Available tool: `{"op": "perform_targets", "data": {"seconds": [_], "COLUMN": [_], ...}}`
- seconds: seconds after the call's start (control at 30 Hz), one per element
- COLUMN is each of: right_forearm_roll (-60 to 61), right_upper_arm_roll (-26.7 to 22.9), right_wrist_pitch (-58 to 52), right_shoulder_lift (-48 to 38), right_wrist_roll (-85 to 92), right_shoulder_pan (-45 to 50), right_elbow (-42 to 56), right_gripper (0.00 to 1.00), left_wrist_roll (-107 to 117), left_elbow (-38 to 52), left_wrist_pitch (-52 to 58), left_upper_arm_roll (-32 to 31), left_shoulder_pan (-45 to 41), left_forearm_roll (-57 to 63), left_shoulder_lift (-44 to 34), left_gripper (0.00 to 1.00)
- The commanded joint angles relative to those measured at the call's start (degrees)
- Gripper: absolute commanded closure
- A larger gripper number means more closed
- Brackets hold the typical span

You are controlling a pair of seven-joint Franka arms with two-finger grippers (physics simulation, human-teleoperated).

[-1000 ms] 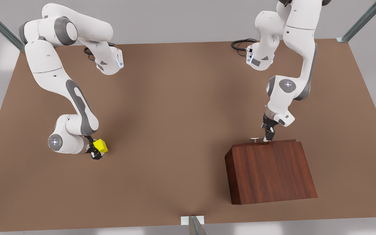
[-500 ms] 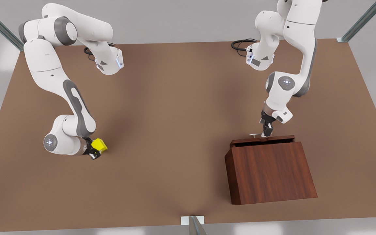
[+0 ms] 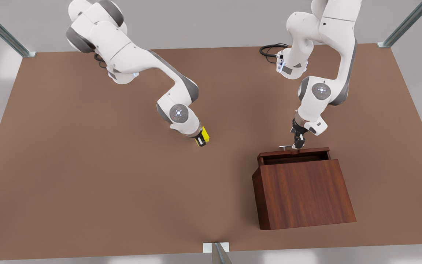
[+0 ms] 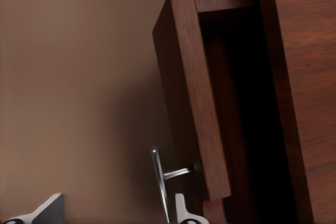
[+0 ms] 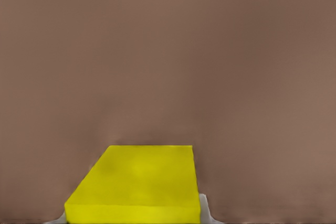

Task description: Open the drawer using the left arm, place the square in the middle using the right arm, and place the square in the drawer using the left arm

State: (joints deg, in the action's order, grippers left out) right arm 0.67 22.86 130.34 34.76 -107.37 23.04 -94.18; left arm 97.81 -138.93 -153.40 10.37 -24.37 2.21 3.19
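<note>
Two steps run at once, by this reading: drawer-opening and the carry of the square to the middle.

Left gripper (image 3: 298,143): at the far side of the wooden box (image 3: 302,192), on the front view's right, at the drawer's handle (image 4: 160,182). In the left wrist view a fingertip (image 4: 181,209) sits against the handle while another stands well apart, so whether it clamps the bar I cannot tell.

Drawer (image 3: 293,154): part-way out toward the far side, a dark slot of interior showing.

Right gripper (image 3: 200,141): near the table's (image 3: 86,183) centre, clenched on the square (image 3: 204,135), which rides between the fingers, low over the bare top.

Square's place: in the grip, left of the box, apart from it.

Next move, judged: lower the square until it rests flat on the middle, release, and withdraw; the drawer likely wants more pull before the cube fits the opening.
</note>
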Motion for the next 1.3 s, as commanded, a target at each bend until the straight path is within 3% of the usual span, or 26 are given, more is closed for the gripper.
{"op": "perform_targets", "data": {"seconds": [0.0, 0.1, 0.17, 0.23, 0.37, 0.4, 0.43, 0.67, 0.73, 0.83, 1.0, 1.13, 1.27], "right_forearm_roll": [0.0, -2.1, -4.3, -4.5, -8.1, -8.0, -8.0, -8.1, -8.1, -7.9, -7.3, -1.0, -0.6], "right_upper_arm_roll": [0.0, -1.0, -1.1, -1.2, -0.6, -0.5, -0.5, 0.1, -0.2, -0.4, -0.3, -0.5, -0.7], "right_wrist_pitch": [-0.4, 1.0, 1.3, 10.9, 11.9, 11.9, 11.6, 11.0, 6.0, -2.6, -25.9, -35.4, -37.4], "right_shoulder_lift": [1.1, 5.5, 6.9, 8.4, 10.3, 10.5, 11.2, 10.0, 4.0, -4.8, -18.9, -28.3, -28.2], "right_wrist_roll": [0.0, -3.9, -9.2, -11.9, -10.2, -9.3, -9.2, -6.5, -4.2, 19.1, 67.8, 85.8, 92.0], "right_shoulder_pan": [0.4, 6.2, 7.0, 9.0, 9.4, 9.4, 9.5, 9.4, 8.4, -2.9, -24.6, -35.3, -39.5], "right_elbow": [1.7, 5.0, 4.7, 2.2, 2.5, 2.5, 2.5, 3.2, 3.7, 4.4, 4.6, 3.7, 5.6], "right_gripper": [0.36, 0.36, 0.36, 0.36, 0.35, 0.32, 0.0, 0.0, 0.0, 0.0, 0.0, 0.0, 0.0], "left_wrist_roll": [0.0, 0.4, 0.5, 1.1, 1.3, 1.4, 1.8, 2.3, 2.4, 3.4, 4.1, 5.6, 6.3], "left_elbow": [0.0, 0.0, 0.0, 0.0, -0.8, -0.8, -0.8, -1.3, -1.3, -1.4, -1.7, -1.7, -2.0], "left_wrist_pitch": [0.2, 1.3, 1.9, 3.7, 3.9, 4.0, 4.0, 5.3, 6.2, 6.7, 7.5, 7.9, 8.8], "left_upper_arm_roll": [0.0, 0.0, 0.0, 0.0, -0.1, -0.1, -0.1, -0.1, -0.1, -0.1, -0.1, -0.1, -0.1], "left_shoulder_pan": [0.1, 0.1, 0.1, 0.1, -0.1, -0.1, -0.5, -0.9, -1.3, -2.1, -2.8, -3.8, -4.4], "left_forearm_roll": [0.0, 0.0, 0.1, 0.1, 0.1, 0.1, 0.1, 0.1, 0.1, 0.1, 0.1, 0.1, 0.1], "left_shoulder_lift": [0.0, -0.5, -0.7, -1.6, -1.9, -2.1, -2.1, -2.8, -3.4, -3.7, -4.2, -4.3, -4.8], "left_gripper": [0.0, 0.0, 0.0, 0.0, 0.0, 0.0, 0.0, 0.0, 0.0, 0.0, 0.0, 0.0, 0.0]}}
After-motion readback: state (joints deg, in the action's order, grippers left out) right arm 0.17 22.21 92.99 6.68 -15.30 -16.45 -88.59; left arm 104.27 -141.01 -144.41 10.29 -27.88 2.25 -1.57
